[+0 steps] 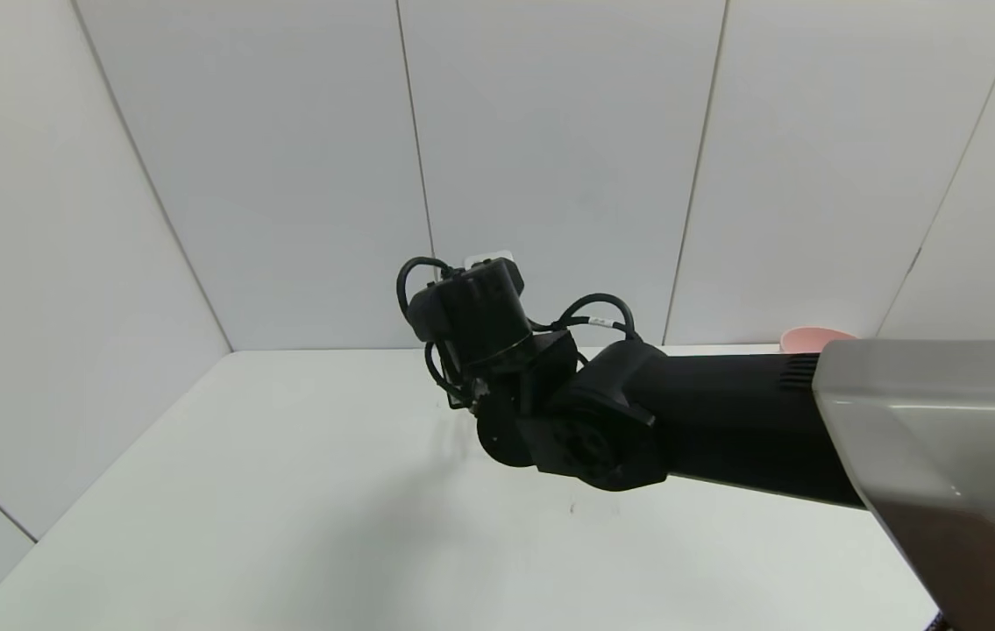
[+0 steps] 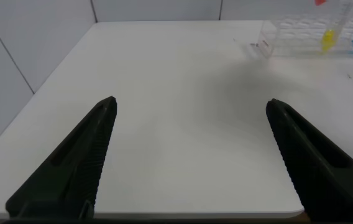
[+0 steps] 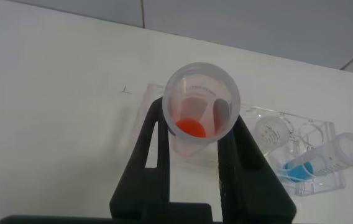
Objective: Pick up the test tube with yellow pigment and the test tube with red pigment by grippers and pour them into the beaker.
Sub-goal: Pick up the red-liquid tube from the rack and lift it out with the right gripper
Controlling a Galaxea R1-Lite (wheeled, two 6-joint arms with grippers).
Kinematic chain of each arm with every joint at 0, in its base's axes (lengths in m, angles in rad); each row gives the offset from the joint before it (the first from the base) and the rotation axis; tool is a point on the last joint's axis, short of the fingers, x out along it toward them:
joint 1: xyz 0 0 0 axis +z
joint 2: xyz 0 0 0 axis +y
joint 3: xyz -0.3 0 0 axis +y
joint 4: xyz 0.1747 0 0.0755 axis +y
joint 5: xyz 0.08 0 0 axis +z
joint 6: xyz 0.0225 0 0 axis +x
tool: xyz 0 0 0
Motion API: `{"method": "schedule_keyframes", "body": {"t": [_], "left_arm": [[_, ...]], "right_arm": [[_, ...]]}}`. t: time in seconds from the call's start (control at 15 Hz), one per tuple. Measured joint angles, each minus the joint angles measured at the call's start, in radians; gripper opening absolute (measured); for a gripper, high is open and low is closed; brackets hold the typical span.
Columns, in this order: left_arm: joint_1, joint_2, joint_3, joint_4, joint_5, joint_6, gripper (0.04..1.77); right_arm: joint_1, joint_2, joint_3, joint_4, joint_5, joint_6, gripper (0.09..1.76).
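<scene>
I am holding the small clear round-bottomed tube with red-orange liquid at its bottom (image 3: 198, 111). My right gripper (image 3: 195, 140) is pinching it between two black fingers, one on each side. The open mouth is pointing up at my wrist camera, so the tube is standing about straight. It is lifted well above the clear plastic many-holed rack (image 3: 301, 149) on the white table (image 1: 287, 491), and its bottom is out of the hole.

In the rack, a tube with blue liquid (image 3: 325, 158) is standing upright. From my left wrist, I am also seeing the small clear tube with bright yellow liquid (image 2: 329, 38) in the rack, far away.

My left gripper (image 2: 192, 155) is spread wide with nothing in it, hanging over the bare table well away from the rack.

I am not seeing the beaker anywhere. A pink bowl (image 1: 815, 338) is peeking out at the far right.

The tube is smooth glass, I think, so it could slip. If I tip it early, the red could spill on the table.
</scene>
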Motion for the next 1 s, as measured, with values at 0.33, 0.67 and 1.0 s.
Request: {"method": "schedule_keyframes", "body": {"t": [0.33, 0.67, 1.0], "left_arm": [[0.0, 0.0, 0.0, 0.0, 0.0, 0.0, 1.72], [0.0, 0.0, 0.0, 0.0, 0.0, 0.0, 1.72], [0.0, 0.0, 0.0, 0.0, 0.0, 0.0, 1.72]], "right_arm": [[0.0, -0.106, 0.174, 0.082, 0.091, 0.002, 0.5], [-0.039, -0.325, 0.478, 0.075, 0.275, -0.069, 0.5], [-0.224, -0.579, 0.721, 0.077, 0.527, -0.237, 0.5]]}}
